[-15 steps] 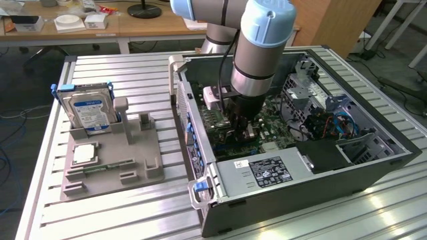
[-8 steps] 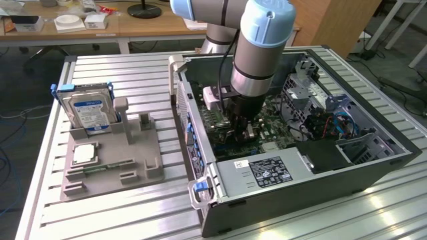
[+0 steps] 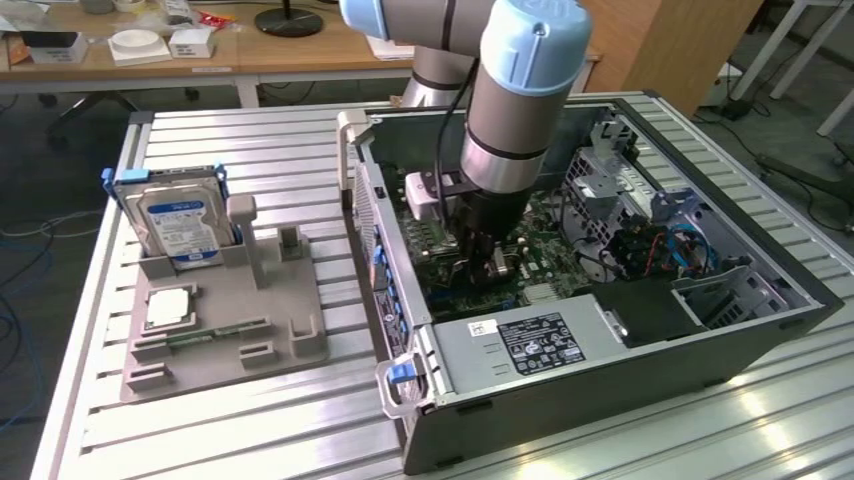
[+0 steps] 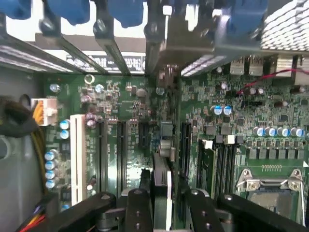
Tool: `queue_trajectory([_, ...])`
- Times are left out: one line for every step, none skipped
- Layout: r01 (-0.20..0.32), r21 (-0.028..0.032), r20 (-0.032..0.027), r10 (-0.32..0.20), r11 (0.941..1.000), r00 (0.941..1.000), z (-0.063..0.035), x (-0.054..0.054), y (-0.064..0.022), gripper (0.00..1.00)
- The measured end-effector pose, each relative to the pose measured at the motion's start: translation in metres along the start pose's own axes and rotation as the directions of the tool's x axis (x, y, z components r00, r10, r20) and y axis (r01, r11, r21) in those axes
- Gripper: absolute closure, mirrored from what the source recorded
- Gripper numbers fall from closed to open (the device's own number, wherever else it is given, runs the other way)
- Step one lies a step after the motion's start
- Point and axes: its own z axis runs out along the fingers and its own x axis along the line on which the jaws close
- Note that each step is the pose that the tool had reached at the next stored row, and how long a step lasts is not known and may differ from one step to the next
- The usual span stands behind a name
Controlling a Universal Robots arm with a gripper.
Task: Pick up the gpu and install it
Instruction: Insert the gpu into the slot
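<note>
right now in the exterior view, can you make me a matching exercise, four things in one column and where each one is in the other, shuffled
Things:
1. hard drive
2. gripper
3. gpu
4. power supply

Places:
A. between the gripper's fingers, edge-on over the motherboard slots
B. upright in the grey holder tray, at the exterior view's left
C. lowered inside the open computer case
D. at the near end of the case, label facing up

Pairs: 1-B, 2-C, 3-A, 4-D
</note>
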Motion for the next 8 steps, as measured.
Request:
queue_trajectory([0.000,0.0006,-0.0004,0.000,1.0000,1.0000,-0.0020,0.000,-0.0001,0.67])
queue_trajectory([0.000,0.0014,-0.0007,0.000,1.0000,1.0000,-0.0042,0.000,-0.0001,0.67])
queue_trajectory([0.000,0.0023,-0.0007,0.000,1.0000,1.0000,-0.0064,0.000,-0.0002,0.67])
queue_trajectory([0.000,0.0030,-0.0007,0.000,1.0000,1.0000,-0.0087,0.000,-0.0002,0.67])
queue_trajectory([0.000,0.0037,-0.0007,0.000,1.0000,1.0000,-0.0109,0.000,-0.0002,0.67])
queue_trajectory([0.000,0.0041,-0.0007,0.000,1.0000,1.0000,-0.0133,-0.001,-0.0003,0.67])
queue_trajectory([0.000,0.0046,-0.0007,0.000,1.0000,1.0000,-0.0155,-0.001,-0.0004,0.67])
queue_trajectory([0.000,0.0052,-0.0006,0.000,1.0000,1.0000,-0.0173,-0.001,-0.0005,0.67])
